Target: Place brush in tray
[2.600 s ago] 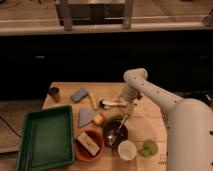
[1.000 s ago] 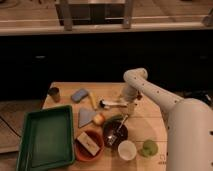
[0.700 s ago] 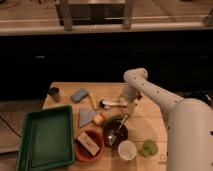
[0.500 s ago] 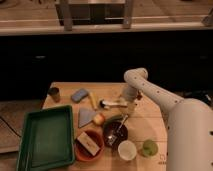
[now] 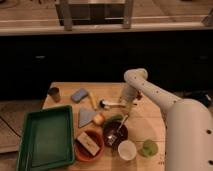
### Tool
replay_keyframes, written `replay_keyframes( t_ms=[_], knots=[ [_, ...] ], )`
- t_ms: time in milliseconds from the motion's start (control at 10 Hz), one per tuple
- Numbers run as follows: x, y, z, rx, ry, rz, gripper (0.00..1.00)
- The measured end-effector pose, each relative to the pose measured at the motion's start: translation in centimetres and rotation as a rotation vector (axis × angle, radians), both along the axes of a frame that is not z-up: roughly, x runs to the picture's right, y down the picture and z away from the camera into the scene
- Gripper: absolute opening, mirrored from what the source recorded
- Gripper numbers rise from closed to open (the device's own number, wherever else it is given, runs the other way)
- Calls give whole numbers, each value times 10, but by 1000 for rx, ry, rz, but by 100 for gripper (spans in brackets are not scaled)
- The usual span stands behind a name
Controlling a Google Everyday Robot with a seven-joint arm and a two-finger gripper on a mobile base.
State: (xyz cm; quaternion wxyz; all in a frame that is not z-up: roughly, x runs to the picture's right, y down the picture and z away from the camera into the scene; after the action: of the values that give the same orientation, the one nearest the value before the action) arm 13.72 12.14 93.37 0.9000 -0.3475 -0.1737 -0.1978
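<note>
The brush (image 5: pixel 111 104) lies on the wooden table, its small black head to the left and its white handle pointing right. My gripper (image 5: pixel 126 104) hangs down from the white arm (image 5: pixel 150 92) right at the handle's right end; I cannot tell whether it touches the handle. The green tray (image 5: pixel 30 150) sits at the table's front left with nothing in it, well to the left of and nearer than the brush.
A yellow banana (image 5: pixel 92 100), a blue sponge (image 5: pixel 79 94) and a dark cup (image 5: pixel 53 93) lie left of the brush. In front of it are a grey cloth (image 5: pixel 85 117), an orange-brown bowl (image 5: pixel 90 145), a dark bowl with a spoon (image 5: pixel 116 132), a white cup (image 5: pixel 126 149) and a green apple (image 5: pixel 148 147).
</note>
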Motion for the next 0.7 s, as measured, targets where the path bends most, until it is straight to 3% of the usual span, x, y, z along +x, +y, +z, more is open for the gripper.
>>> replay_keyframes(
  t_ms=[400,700],
  knots=[
    [-5,-1,1,1,-9,-1,2],
    [3,-7,-4,9,13,5,0]
  ],
)
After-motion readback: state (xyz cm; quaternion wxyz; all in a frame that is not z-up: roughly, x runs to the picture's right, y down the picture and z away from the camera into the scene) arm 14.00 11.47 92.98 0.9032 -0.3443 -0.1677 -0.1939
